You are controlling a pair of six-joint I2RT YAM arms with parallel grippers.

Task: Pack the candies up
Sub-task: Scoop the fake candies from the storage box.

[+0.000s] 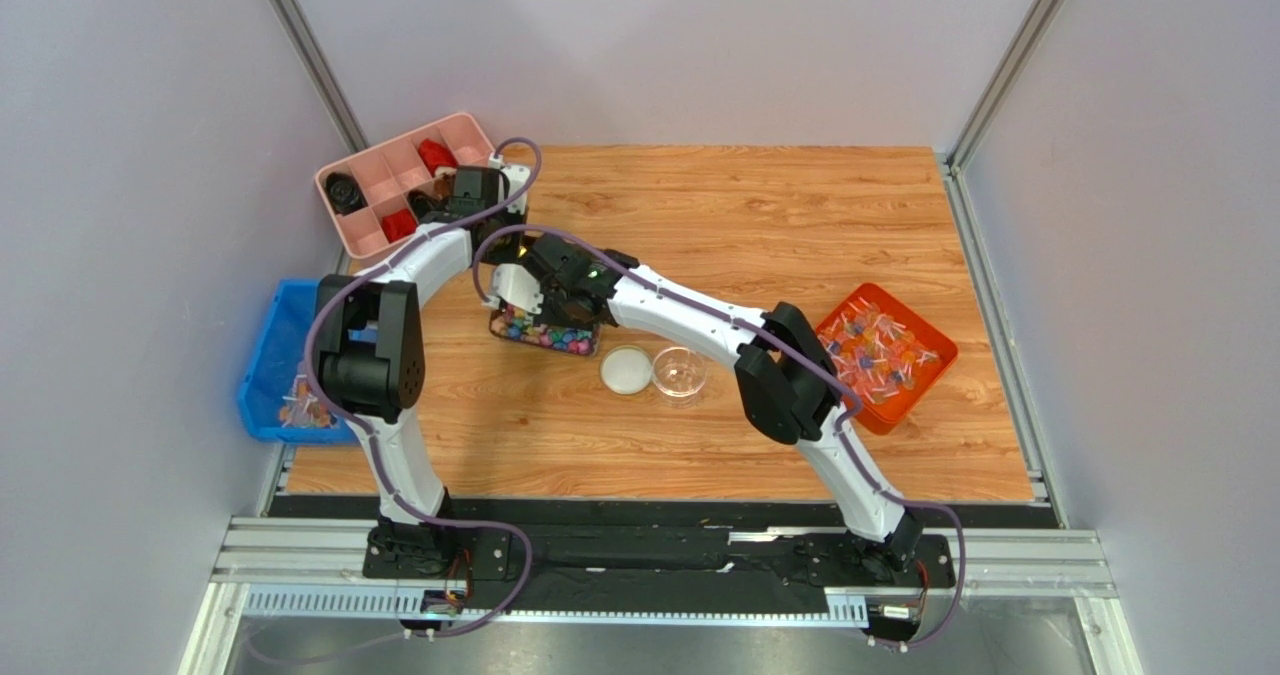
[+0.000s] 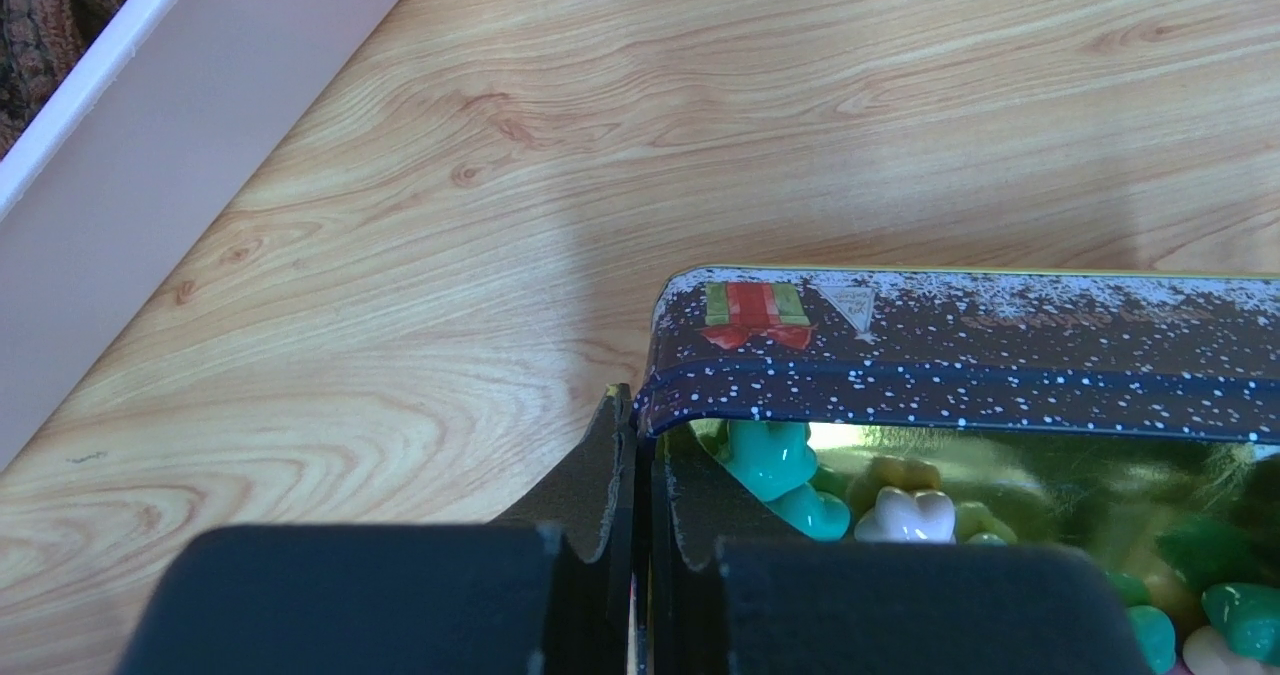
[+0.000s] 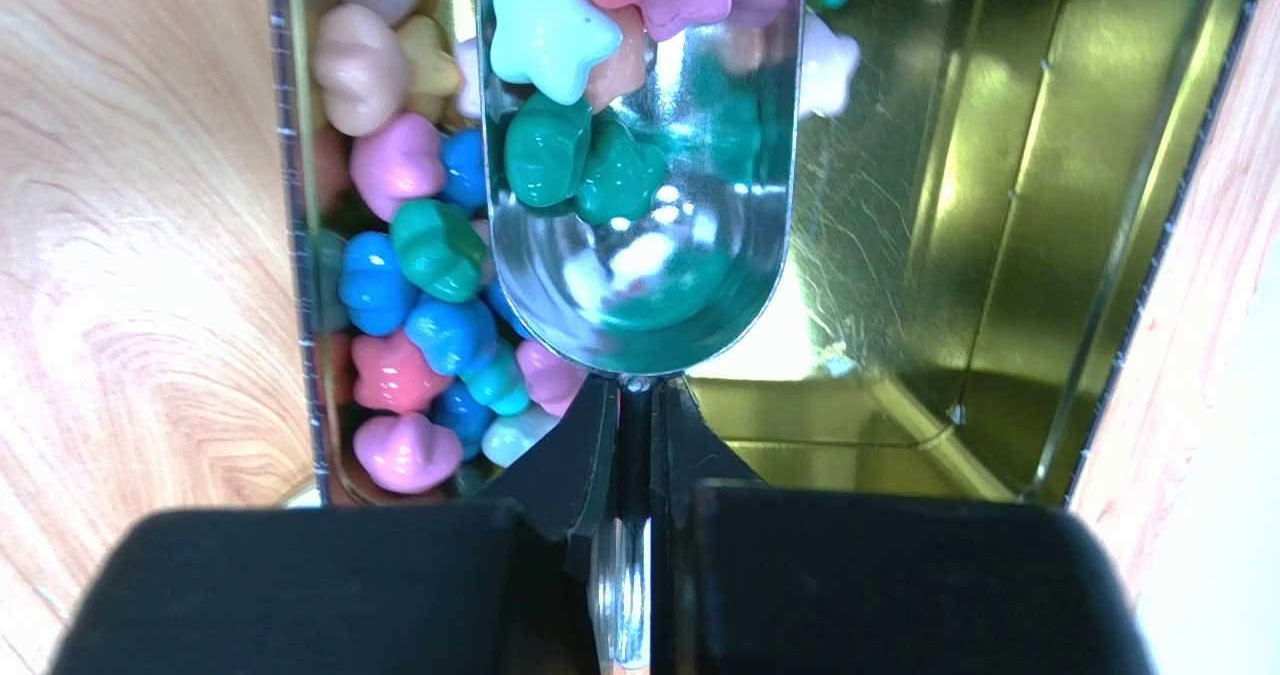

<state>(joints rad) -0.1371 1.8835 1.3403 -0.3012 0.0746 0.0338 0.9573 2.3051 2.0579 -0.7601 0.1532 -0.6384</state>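
Pastel star-like candies [image 3: 403,165] lie in tin [image 2: 962,345] and scoop [image 3: 661,278]. The right pincer [image 3: 639,413], reaching toward 10 o'clock, clamps the scoop. The left pincer [image 2: 637,465] pinches the tin wall.

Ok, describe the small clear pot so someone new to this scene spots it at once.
On the wooden table, look near the middle, beside the right arm. Two small round things sit together: the clear pot is the right one, see-through; the white disc beside it is opaque.

We can read no words; the tin [image 2: 962,353] bears a small triangle sign and lettering too blurred to read.
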